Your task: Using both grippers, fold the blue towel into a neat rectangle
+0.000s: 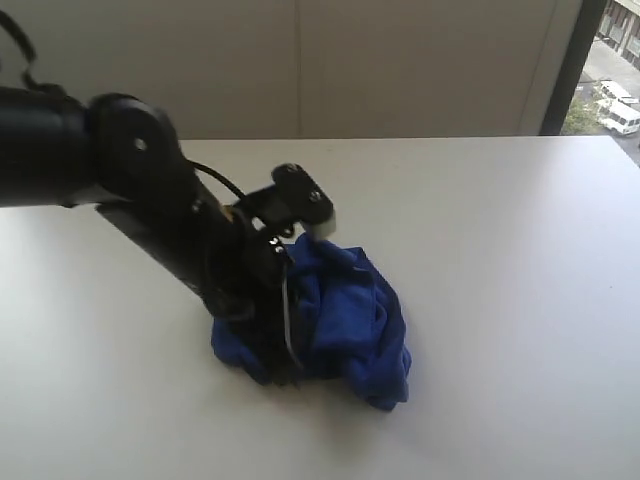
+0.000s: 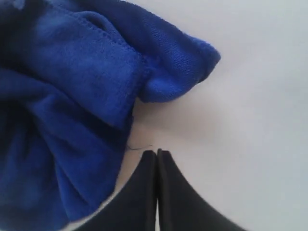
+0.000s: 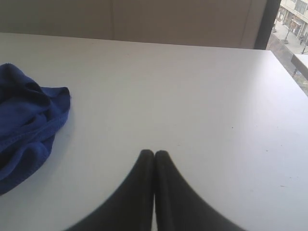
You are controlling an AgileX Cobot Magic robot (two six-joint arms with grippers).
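Note:
The blue towel (image 1: 350, 310) lies crumpled in a heap on the white table (image 1: 500, 250). My left arm (image 1: 190, 235) reaches down over the heap. In the left wrist view my left gripper (image 2: 156, 153) is shut with nothing in it, its tips over bare table just beside a hemmed fold of the towel (image 2: 72, 96). In the right wrist view my right gripper (image 3: 154, 154) is shut and empty above the table, well away from the towel (image 3: 24, 125). The right arm is out of the exterior view. No white tag shows.
The table's far edge (image 1: 400, 138) meets a plain wall. A dark window frame (image 1: 565, 70) stands at the back right, with a street and vehicles outside. Bare tabletop (image 3: 192, 96) stretches in front of the right gripper.

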